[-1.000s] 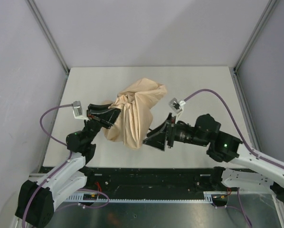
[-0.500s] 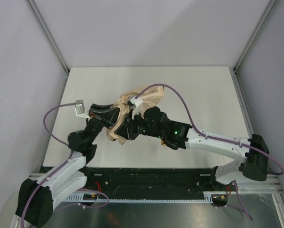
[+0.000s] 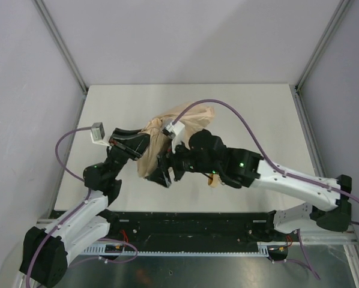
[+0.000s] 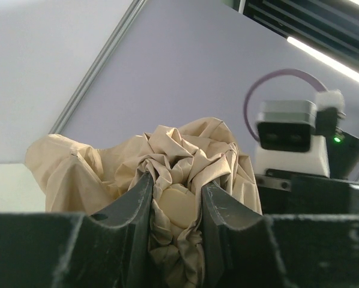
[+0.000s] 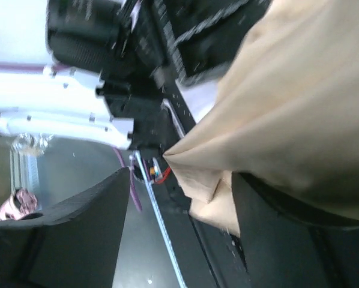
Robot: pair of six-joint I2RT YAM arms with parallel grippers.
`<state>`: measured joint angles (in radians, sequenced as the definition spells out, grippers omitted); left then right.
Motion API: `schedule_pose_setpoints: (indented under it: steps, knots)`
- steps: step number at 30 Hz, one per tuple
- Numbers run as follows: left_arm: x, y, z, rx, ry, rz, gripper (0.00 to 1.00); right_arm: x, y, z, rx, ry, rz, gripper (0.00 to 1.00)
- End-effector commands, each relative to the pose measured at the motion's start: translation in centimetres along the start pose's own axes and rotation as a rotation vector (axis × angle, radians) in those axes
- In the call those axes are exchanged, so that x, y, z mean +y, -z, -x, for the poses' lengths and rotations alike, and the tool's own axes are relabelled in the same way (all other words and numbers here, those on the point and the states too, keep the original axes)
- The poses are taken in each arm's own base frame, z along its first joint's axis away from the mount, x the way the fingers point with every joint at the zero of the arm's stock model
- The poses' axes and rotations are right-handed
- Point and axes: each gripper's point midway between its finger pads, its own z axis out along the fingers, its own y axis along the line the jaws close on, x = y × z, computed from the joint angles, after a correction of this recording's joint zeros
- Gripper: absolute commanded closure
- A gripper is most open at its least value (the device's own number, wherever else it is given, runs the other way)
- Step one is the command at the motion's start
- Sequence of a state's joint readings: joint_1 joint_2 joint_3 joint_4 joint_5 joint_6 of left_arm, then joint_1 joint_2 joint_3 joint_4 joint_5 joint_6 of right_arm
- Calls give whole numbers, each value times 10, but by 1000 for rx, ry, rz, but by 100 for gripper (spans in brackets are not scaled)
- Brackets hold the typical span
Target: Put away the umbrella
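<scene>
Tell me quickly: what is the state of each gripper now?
Left gripper: closed on the umbrella fabric.
Right gripper: open, umbrella fabric between its fingers.

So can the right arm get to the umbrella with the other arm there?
Probably yes. The right gripper sits at the near end of the umbrella, jaws open with some fabric between them. The left gripper pinches the cloth from the other side, not blocking it.

A robotics lab cell: plain grey panel walls (image 3: 185, 42) in slim aluminium frame posts (image 3: 59, 42) enclose a flat white tabletop (image 3: 251, 102), purple cabling (image 3: 215, 101) looping from white-and-black robot arms (image 3: 287, 180)
</scene>
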<state>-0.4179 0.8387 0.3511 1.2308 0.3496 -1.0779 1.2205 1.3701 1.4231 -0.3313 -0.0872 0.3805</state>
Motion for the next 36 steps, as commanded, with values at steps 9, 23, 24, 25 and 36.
schedule_pose_setpoints:
  steps: [9,23,24,25,36]
  knots:
    - [-9,-4,36,-88,-48,-53,100,51,134,5,-53,84,63,9]
    - [-27,0,10,104,-2,-139,100,-91,160,87,-237,184,-181,4]
    - [-28,-1,10,109,2,-143,100,-86,156,89,-240,197,-154,4]
    - [-29,-1,10,110,6,-144,100,-79,151,91,-245,207,-132,4]
    - [-37,-5,5,173,27,-180,100,-58,88,71,-164,266,-80,1]
